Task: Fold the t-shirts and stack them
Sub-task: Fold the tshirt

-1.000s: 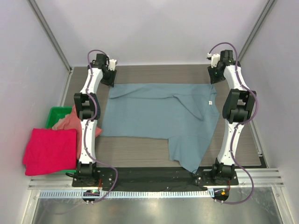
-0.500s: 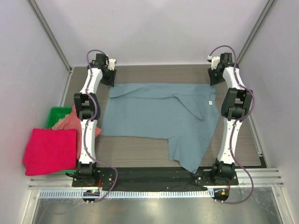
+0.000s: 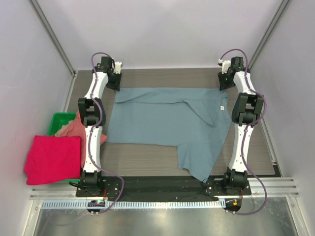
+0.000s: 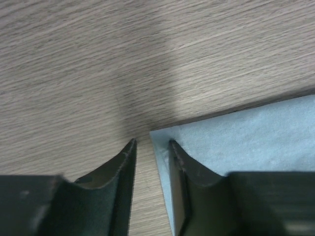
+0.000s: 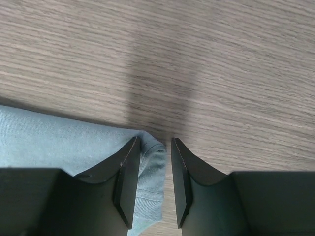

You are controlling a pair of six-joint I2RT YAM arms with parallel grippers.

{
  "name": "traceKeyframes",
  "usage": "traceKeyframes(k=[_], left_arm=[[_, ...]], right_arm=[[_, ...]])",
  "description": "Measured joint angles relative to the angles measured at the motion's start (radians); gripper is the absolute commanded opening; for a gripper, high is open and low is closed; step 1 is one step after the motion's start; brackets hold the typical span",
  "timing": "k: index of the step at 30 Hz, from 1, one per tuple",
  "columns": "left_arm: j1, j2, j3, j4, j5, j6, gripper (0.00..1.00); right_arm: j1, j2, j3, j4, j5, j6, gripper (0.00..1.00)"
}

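The slate-blue t-shirt (image 3: 167,120) lies spread flat on the wooden table (image 3: 142,160), with one part hanging toward the near edge. My left gripper (image 3: 114,81) stands at its far left corner and my right gripper (image 3: 224,81) at its far right corner. In the left wrist view the left gripper (image 4: 151,143) is open, with the shirt's corner (image 4: 236,142) lying between and beside its fingers. In the right wrist view the right gripper (image 5: 153,142) is open over the shirt's rolled hem (image 5: 153,164). The salmon-pink shirt (image 3: 71,129) and the crimson-pink shirt (image 3: 53,158) lie at the left.
A green bin (image 3: 59,119) stands at the left edge under the two pink shirts. Metal frame posts rise at the far corners. White walls close in the table on three sides. A black base rail (image 3: 162,184) runs along the near edge.
My right arm has shifted slightly, its elbow moving left and toward the far edge. The left arm and the blue shirt have not visibly moved.
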Motion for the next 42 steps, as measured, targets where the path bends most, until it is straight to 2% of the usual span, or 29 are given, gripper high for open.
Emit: traceKeyframes(k=[2,3,5,7,15,21,31,37,39,42], left_arm=[[0.000,0.003,0.000,0.005,0.000,-0.003,0.29],[0.000,0.003,0.000,0.006,0.000,-0.006,0.24],[0.000,0.003,0.000,0.010,0.001,-0.011,0.17],[-0.002,0.005,0.000,0.014,0.001,-0.015,0.01],[-0.003,0.005,0.002,0.027,-0.001,-0.014,0.00],[-0.001,-0.066,-0.004,0.046,-0.001,-0.018,0.00],[0.000,-0.469,-0.008,0.103,0.027,-0.040,0.00],[0.003,-0.618,-0.030,0.106,0.061,-0.045,0.00],[0.004,-0.678,-0.087,0.116,0.072,-0.045,0.00],[0.005,-0.837,-0.303,0.178,0.077,-0.044,0.00]], right_arm=[[-0.003,0.003,0.003,0.002,-0.006,0.006,0.34],[-0.004,0.003,0.003,0.003,-0.009,0.007,0.31],[-0.005,0.004,0.003,0.004,-0.018,0.013,0.16],[-0.005,0.005,0.003,0.007,-0.027,0.023,0.02],[-0.015,0.011,0.026,-0.001,-0.057,0.031,0.01],[-0.015,-0.020,0.132,-0.016,-0.078,0.027,0.01],[-0.016,-0.439,0.110,0.034,-0.134,0.028,0.01],[-0.017,-0.668,0.095,0.045,-0.155,0.028,0.01],[-0.018,-0.750,0.051,0.055,-0.162,0.024,0.01],[-0.019,-0.902,-0.077,0.066,-0.161,0.015,0.01]])
